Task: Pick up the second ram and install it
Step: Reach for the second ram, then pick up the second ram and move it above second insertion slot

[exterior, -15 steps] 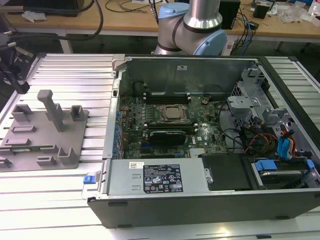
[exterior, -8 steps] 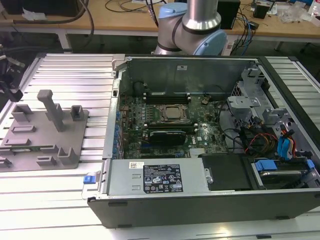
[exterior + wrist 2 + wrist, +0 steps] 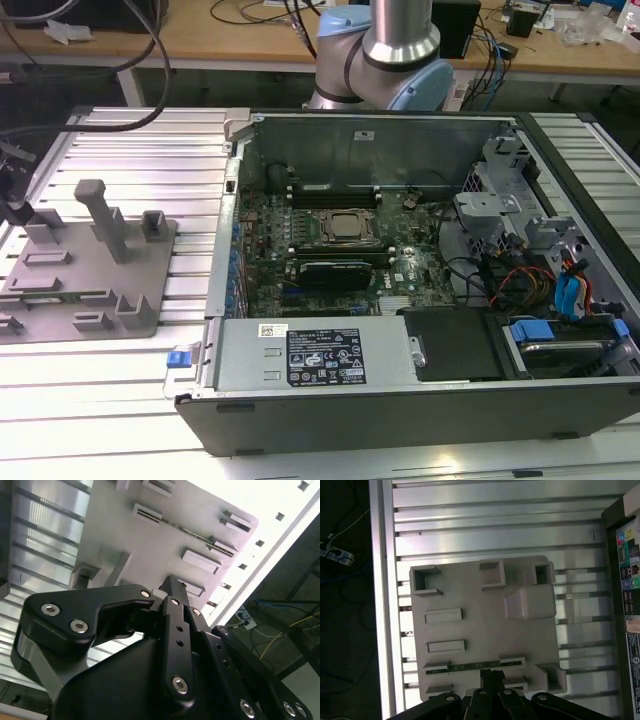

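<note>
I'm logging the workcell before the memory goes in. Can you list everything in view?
second ram: one, green, edge-up in a tray slot.
fixture tray: one, grey, on the table, at the exterior view's left of the case.
computer case: one, dark, open, mid-table.
processor: one, silver-topped, inside the case.
table: one, silver, slotted.
arm: one, silver and blue, behind the case.
gripper: one, black, high above the second ram.
</note>
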Controlling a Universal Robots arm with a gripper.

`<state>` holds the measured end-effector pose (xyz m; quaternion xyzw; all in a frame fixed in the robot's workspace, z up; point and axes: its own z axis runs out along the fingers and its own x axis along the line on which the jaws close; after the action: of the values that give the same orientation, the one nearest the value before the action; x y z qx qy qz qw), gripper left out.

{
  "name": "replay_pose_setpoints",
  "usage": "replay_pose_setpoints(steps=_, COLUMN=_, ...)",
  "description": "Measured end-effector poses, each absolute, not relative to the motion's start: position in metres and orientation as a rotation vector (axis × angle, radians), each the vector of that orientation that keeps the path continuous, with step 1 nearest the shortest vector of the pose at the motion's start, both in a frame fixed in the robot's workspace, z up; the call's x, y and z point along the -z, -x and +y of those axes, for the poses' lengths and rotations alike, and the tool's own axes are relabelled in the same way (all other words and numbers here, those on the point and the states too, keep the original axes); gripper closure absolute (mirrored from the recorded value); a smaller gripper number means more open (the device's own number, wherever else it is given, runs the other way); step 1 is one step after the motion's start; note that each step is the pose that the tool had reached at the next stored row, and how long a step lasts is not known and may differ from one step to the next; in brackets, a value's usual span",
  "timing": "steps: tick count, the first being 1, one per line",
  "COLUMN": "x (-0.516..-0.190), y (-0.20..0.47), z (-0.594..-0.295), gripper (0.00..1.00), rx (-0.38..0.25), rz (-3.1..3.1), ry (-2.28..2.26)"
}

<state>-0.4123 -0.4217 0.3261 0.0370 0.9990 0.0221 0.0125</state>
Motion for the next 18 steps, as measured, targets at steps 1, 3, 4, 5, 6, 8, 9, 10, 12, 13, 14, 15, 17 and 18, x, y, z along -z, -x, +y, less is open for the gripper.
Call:
replay_pose_setpoints(steps=1, x=-0.3246, y=0.4127, z=-0.4225, gripper=0.92, rx=-0.069, rz=3.114, ry=-0.115)
replay_pose_setpoints(steps=3, x=-0.3238, y=0.4131, z=-0.4227, gripper=0.92, rx=-0.069, rz=3.114, ry=-0.115)
replay_pose_setpoints(steps=4, x=-0.3237, y=0.4132, z=-0.4228, gripper=0.92, rx=-0.069, rz=3.114, ry=-0.115)
replay_pose_setpoints(steps=5, x=-0.3236, y=0.4131, z=-0.4228, gripper=0.92, rx=-0.069, rz=3.114, ry=-0.115)
replay_pose_setpoints(steps=6, x=-0.3235, y=0.4132, z=-0.4227, gripper=0.92, rx=-0.069, rz=3.114, ry=-0.115)
replay_pose_setpoints(steps=8, x=-0.3235, y=0.4131, z=-0.4228, gripper=0.92, rx=-0.069, rz=3.114, ry=-0.115)
replay_pose_setpoints(steps=9, x=-0.3234, y=0.4131, z=-0.4228, gripper=0.92, rx=-0.069, rz=3.114, ry=-0.115)
replay_pose_setpoints(steps=10, x=-0.3233, y=0.4131, z=-0.4228, gripper=0.92, rx=-0.069, rz=3.114, ry=-0.115)
replay_pose_setpoints(steps=12, x=-0.3232, y=0.4131, z=-0.4228, gripper=0.92, rx=-0.069, rz=3.114, ry=-0.115)
replay_pose_setpoints(steps=13, x=-0.3232, y=0.4132, z=-0.4227, gripper=0.92, rx=-0.069, rz=3.114, ry=-0.115)
replay_pose_setpoints(steps=14, x=-0.3231, y=0.4131, z=-0.4228, gripper=0.92, rx=-0.069, rz=3.114, ry=-0.115)
replay_pose_setpoints(steps=15, x=-0.3231, y=0.4132, z=-0.4227, gripper=0.92, rx=-0.069, rz=3.114, ry=-0.115)
replay_pose_setpoints(steps=17, x=-0.323, y=0.4135, z=-0.4227, gripper=0.92, rx=-0.068, rz=3.115, ry=-0.09)
replay_pose_setpoints(steps=18, x=-0.323, y=0.4136, z=-0.4227, gripper=0.92, rx=-0.068, rz=3.117, ry=-0.053)
